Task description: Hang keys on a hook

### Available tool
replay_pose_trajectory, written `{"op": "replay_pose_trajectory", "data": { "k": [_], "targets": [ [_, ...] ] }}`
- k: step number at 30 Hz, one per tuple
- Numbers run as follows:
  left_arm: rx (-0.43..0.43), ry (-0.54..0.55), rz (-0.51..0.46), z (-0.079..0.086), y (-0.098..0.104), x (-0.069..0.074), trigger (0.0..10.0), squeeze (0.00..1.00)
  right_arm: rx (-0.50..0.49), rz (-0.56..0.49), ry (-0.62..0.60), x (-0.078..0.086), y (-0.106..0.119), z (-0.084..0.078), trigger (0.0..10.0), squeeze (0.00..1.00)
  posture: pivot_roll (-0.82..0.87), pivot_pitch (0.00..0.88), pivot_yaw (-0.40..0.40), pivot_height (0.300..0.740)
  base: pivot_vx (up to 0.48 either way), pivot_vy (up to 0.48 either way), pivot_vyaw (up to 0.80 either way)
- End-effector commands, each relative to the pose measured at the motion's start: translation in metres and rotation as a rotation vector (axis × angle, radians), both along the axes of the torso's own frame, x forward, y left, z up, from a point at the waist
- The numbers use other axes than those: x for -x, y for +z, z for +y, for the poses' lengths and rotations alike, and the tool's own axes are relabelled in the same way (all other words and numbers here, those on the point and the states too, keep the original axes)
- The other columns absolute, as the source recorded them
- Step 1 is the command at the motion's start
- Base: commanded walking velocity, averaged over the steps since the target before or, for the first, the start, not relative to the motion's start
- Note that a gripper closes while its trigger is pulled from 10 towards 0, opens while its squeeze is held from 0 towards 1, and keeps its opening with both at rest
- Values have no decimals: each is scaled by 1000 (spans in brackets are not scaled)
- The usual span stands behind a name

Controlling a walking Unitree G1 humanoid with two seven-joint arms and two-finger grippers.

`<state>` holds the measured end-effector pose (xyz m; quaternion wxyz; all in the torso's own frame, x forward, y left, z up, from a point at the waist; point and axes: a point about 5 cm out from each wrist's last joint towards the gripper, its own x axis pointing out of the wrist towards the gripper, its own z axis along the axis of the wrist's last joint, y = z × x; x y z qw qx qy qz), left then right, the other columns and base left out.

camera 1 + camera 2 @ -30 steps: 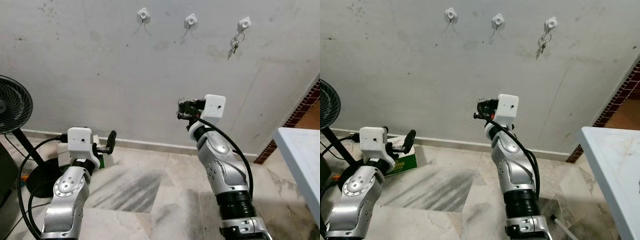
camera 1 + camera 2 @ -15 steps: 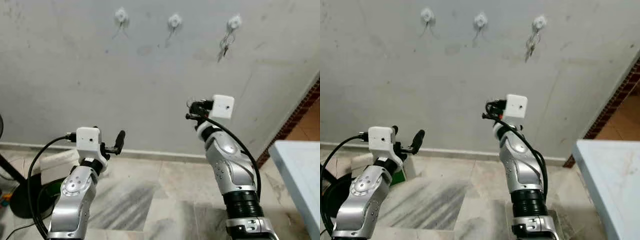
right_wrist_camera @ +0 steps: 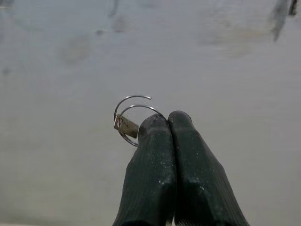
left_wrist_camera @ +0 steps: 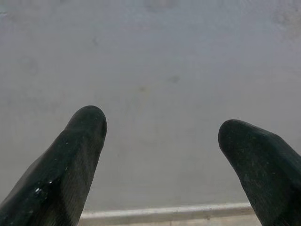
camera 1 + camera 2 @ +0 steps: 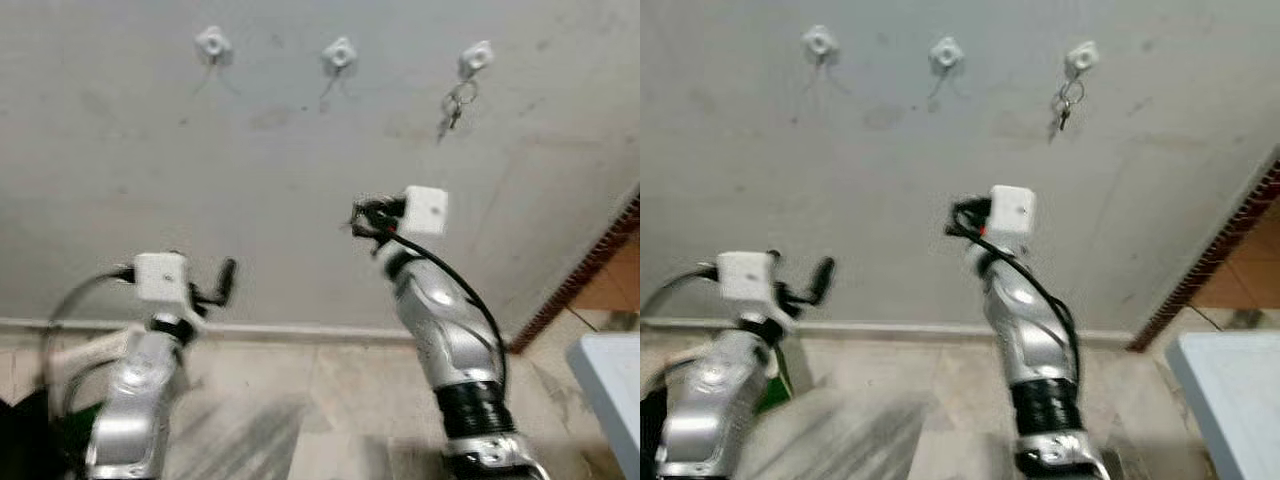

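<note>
Keys carried toward the wall hooks
We pinch the key ring (image 3: 132,117) in the right gripper (image 3: 170,123), loop exposed for hooking; left gripper (image 4: 162,141) spread, idle

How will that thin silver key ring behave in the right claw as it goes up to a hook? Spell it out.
The thin silver key ring is probably light and stiff: bare wire loops, pinched by the shut right claw. It may twist or slip, since the fingertips catch only its edge. The small metal piece on it likely swings freely.
</note>
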<state>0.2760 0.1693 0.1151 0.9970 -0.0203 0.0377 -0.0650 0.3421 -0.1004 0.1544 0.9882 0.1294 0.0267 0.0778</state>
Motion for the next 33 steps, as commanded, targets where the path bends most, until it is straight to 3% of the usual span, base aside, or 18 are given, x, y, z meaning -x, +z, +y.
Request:
{"op": "replay_pose_trajectory", "data": {
  "k": [1,11,33],
  "targets": [
    [-13,23,-10,9,4,0,10000,0,-13,-27,44,0,8,14,10000,0,111,17,-35,740,409,247,0],
    [-8,15,-5,5,3,1,10000,0,-12,-26,44,-1,8,14,10000,0,114,17,-37,740,382,252,0],
    [4,-21,-14,1,4,2,10000,0,-3,-33,32,-2,9,12,10000,0,112,16,-42,740,0,24,0]
  ]
}}
